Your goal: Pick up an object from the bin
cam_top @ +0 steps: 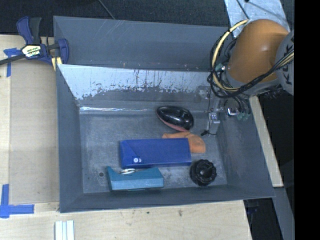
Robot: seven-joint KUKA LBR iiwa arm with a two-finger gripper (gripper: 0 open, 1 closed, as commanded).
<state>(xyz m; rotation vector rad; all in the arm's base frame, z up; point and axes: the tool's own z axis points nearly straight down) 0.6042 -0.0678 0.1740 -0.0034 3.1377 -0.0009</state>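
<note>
Currently gripper point(214, 118) just beside black oval object point(175, 116); open or closed, cannot tell.

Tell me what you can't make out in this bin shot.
Orange thing, camera view: partly under the dark blue box, full shape hidden.
Black oval thing, camera view: too dark to identify.
Small pale item on the light blue block, camera view: too small to name.

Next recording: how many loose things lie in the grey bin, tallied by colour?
Black: 2 (oval mouse-like thing, round knob)
Blue: 2 (dark blue box, light blue block)
Orange: 1 (flat orange piece, partly under the dark blue box)
Total: 5
</note>
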